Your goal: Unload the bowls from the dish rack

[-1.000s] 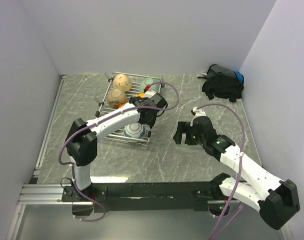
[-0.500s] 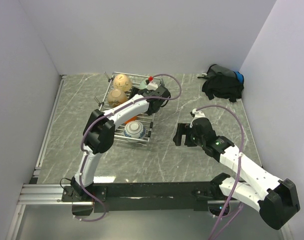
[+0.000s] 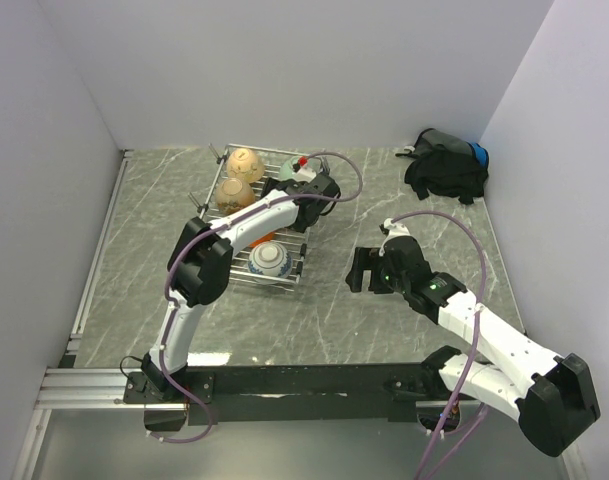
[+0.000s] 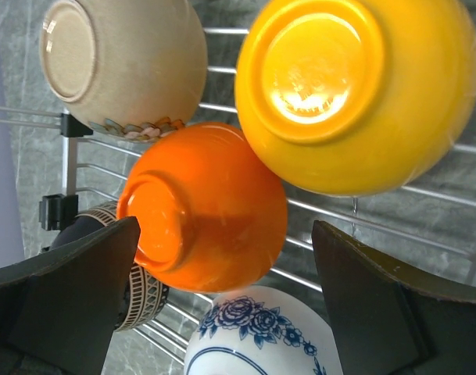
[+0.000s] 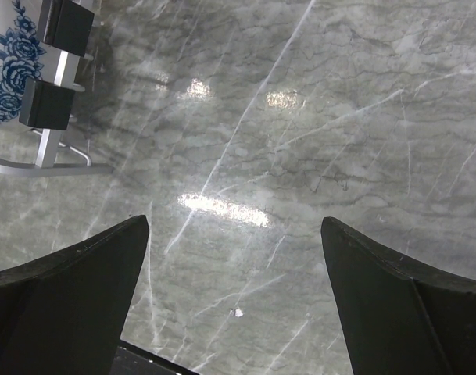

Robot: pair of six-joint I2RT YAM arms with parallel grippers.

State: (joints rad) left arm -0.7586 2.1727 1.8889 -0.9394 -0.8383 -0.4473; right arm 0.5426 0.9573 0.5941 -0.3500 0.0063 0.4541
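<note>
**Left jaws:** spread as wide as they go and gripping nothing. They are poised over the dish rack [image 3: 280, 281], fingers [image 4: 58, 273] aimed down at the bowls. No pad touches anything that I can make out.

**Nearest the palm, between the jaws:** a white bowl with blue flower print [image 4: 257, 336], smooth and glazed. Tucked behind one finger is a dark brown bowl [image 4: 140, 293] with a banded geometric pattern, mostly hidden.

**Squarely in the gap, a step further out:** the orange bowl [image 4: 202, 207]. It has a glossy glaze, a round belly and a small foot ring. I judge it the likely pick, since the open jaws straddle it.

**Beyond the fingertips:**
- The yellow-orange bowl [image 4: 355, 86] looms largest in this view, with glare on its base. It overlaps the orange one and seems to lean on it.
- Off to the other side is a tan bowl [image 4: 120, 62], matte and faintly speckled, with a painted band near the rim.

**Placement:** all the bowls sit base-up on thin silver wires, presumably to drain. They are packed close, so lifting one may jostle its neighbours. The slick curved glaze gives little purchase, and a grip across the belly looks safest.

**Right jaws:** equally wide and empty, hanging over bare bench [image 5: 300, 156], which is grey, marble-look and polished enough to reflect the lamps. The rack corner with its black feet [image 5: 66, 27] lies out past one fingertip. My guess is that this arm is waiting beside the rack.

**Farthest:** a black bag [image 3: 446, 165] by the back wall, well apart from everything.
</note>
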